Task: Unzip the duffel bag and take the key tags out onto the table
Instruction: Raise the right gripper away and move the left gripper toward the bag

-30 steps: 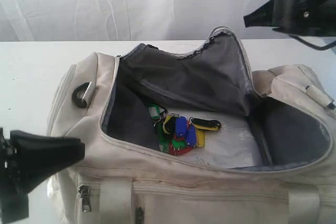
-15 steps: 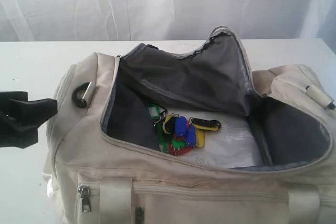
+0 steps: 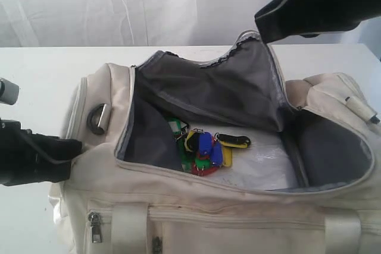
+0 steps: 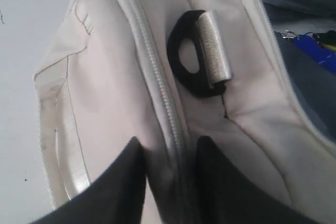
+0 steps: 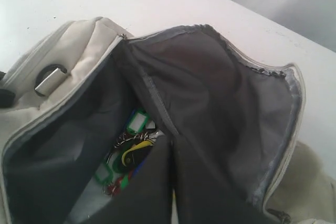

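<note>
Nearest: front wall of the large cream-white fabric duffel bag (image 3: 238, 224), w/ a shut zip pocket (image 3: 95, 225) & shiny webbing handles. The main zip is undone and the mouth gapes wide.

At the bag's left end the left tool (image 3: 65, 154) presses into the fabric. In the wrist view its two fingers stand part-way apart astride the end zip seam (image 4: 157, 93), near the black D-ring (image 4: 189, 59) on its silvery webbing loop. Can't tell whether it truly pinches the cloth or only rests on it.

Inside, on the bag's floor toward its left end, lies the bunch of small oblong plastic key tags (image 3: 205, 150): red, green, blue, yellow, black, on metal rings. They sit partly on a white sheet (image 3: 262, 168). None are out yet, so I'd judge unzipping done & fetching next.

Handling: the tags are prob. light, hard & slick, loose on their rings, so they'll dangle. Best hold, I think, is a ring, or across one tag by its ring, so the rest trail along. Avoid nipping the sheet or the floppy grey lining.

Behind the tags the bag's rear flap (image 3: 238, 81) stands up. Above it hangs the right tool (image 3: 277, 16), clenched, w/ nothing in it.

Farthest: the broad plain white surface (image 3: 41, 63) beyond the bag.
</note>
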Robot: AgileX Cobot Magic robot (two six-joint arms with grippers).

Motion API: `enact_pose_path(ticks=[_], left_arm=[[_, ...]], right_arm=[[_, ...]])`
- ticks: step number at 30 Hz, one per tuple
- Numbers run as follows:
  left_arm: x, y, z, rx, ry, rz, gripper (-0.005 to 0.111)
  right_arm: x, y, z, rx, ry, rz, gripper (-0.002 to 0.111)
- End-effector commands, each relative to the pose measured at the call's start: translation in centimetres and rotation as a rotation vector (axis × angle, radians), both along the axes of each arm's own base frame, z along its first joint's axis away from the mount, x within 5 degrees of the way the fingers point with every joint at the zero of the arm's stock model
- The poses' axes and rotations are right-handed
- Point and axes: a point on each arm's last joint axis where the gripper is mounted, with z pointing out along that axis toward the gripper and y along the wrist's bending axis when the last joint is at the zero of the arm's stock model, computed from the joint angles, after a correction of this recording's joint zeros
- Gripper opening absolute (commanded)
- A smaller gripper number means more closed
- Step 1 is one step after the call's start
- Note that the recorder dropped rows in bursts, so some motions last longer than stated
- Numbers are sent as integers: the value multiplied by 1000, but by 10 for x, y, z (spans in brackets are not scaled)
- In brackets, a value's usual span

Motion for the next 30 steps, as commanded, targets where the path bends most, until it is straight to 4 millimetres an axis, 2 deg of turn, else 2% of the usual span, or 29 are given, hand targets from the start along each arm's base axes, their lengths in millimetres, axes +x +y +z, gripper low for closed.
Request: enact_pose_path(ticks=[1,3,8,13,16,20,21,22,23,26,27,30], left_arm=[[1,1,0,17,-7,9,14],[4,5,0,45,-21,49,1],[10,19,1,131,-74,195,0],[11,35,11,188,-153,342,0],[9,46,20,210,-210,429,0],[3,65,33,288,-304,583,0],[-2,76,38,332,-324,676,0],[-6,82,40,354,-320,721,0],[-16,96,40,429,-271,837,0],[-34,112,35,587,-133,933,0],[-40,117,36,665,-103,934,0],[-45,120,39,654,-118,954,0]], right_arm=[[-1,-2,1,0,-7,0,0],[-1,-2,1,0,-7,0,0],[-1,-2,1,0,-7,0,0],[2,-1,-2,-6,3,0,2],[8,4,-8,-19,24,-1,12],[20,17,-23,-17,87,6,35],[28,27,-31,8,106,5,47],[31,32,-33,25,113,5,51],[39,44,-39,69,111,-2,55],[48,71,-51,150,84,4,56],[49,89,-61,163,78,36,56],[41,132,-91,109,79,155,56]])
